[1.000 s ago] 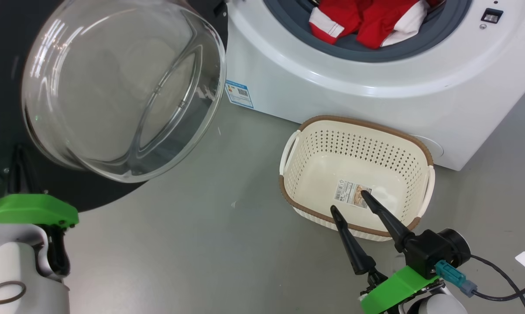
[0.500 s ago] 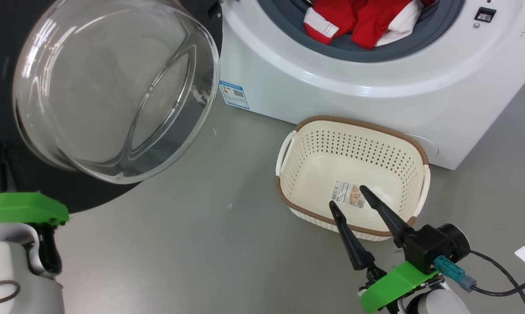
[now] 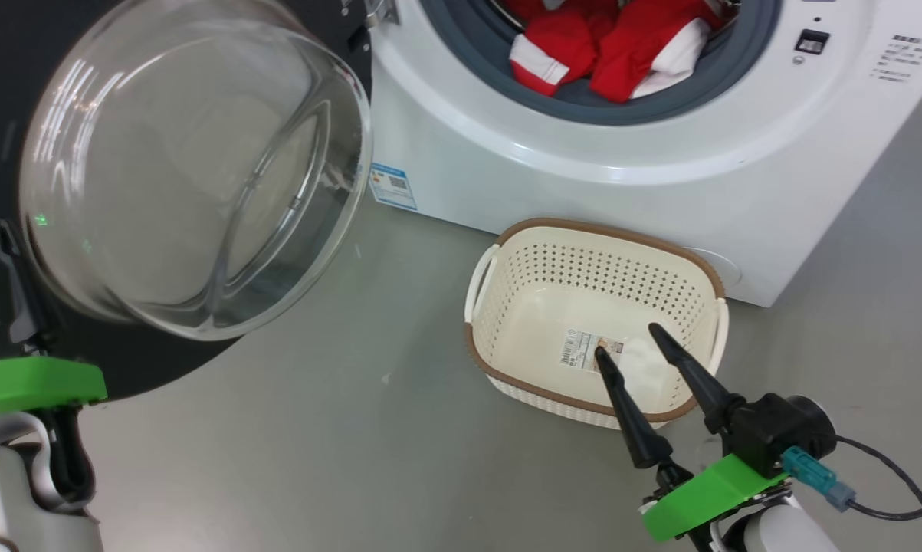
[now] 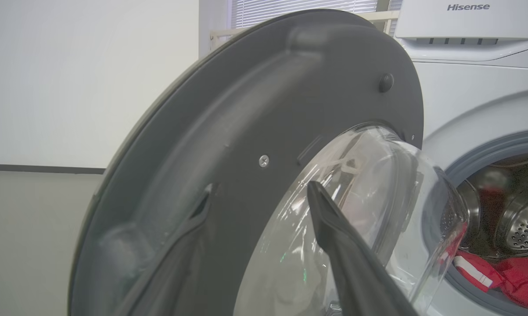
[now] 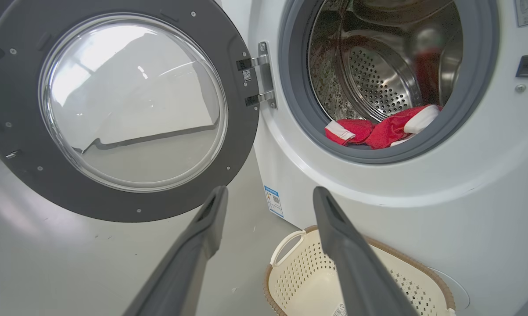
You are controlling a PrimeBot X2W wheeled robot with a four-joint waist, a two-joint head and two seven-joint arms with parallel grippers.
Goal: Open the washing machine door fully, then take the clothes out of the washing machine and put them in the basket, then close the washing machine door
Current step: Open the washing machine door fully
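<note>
The left gripper (image 4: pixel 259 193) has its fingers apart close by the black-rimmed round glass door (image 3: pixel 192 169), the right gripper (image 3: pixel 625 340) likewise over the cream perforated plastic basket (image 3: pixel 598 228).

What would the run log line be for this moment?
door: open | clothes: inside washer | basket: empty | left gripper: open, at door | right gripper: open, near basket

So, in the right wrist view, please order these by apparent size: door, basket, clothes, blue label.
1. door
2. basket, unsure: it is nearer the camera and cut off by the picture's edge
3. clothes
4. blue label
</note>
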